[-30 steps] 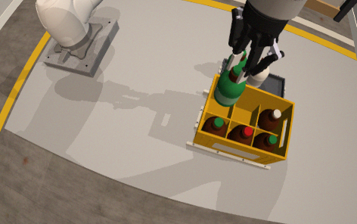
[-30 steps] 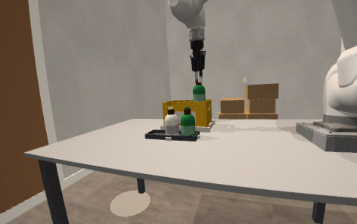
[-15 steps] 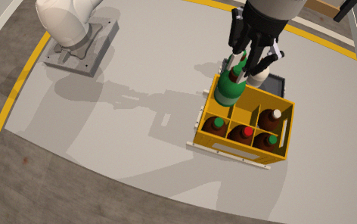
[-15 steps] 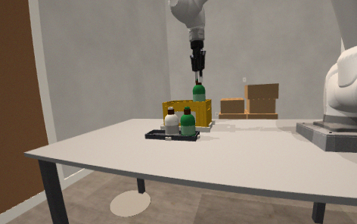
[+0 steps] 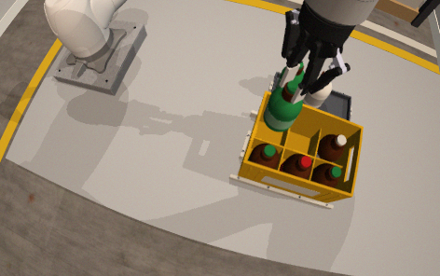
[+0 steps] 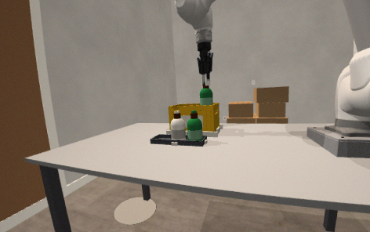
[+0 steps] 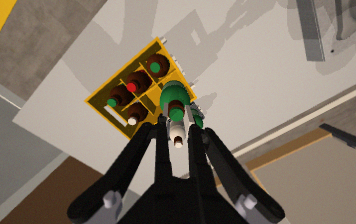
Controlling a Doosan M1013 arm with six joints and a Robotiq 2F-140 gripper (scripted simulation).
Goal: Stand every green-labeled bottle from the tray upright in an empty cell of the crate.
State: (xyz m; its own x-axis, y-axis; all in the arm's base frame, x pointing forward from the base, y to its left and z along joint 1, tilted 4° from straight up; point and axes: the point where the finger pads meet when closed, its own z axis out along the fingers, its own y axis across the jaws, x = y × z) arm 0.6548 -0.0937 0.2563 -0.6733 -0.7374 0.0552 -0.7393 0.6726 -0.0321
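Note:
My gripper [image 5: 305, 76] is shut on the neck of a green-labelled bottle [image 5: 283, 109] and holds it upright over the back left corner of the yellow crate [image 5: 300, 158]. From the side, the bottle [image 6: 206, 96] hangs with its base about at the crate's rim [image 6: 194, 117]. The crate holds brown bottles with a green cap [image 5: 269, 150], a red cap [image 5: 305, 161], a green cap [image 5: 336, 172] and a white cap [image 5: 341, 140]. The back middle cell [image 5: 300, 135] is empty. The dark tray [image 6: 178, 141] carries an upright white-labelled bottle [image 6: 177, 125] and an upright green-labelled bottle [image 6: 194, 126].
The tray [image 5: 336, 102] lies right behind the crate, partly hidden by my gripper. The arm's base [image 5: 100, 61] stands at the far left of the table. Cardboard boxes [image 6: 260, 106] stand off the table by the wall.

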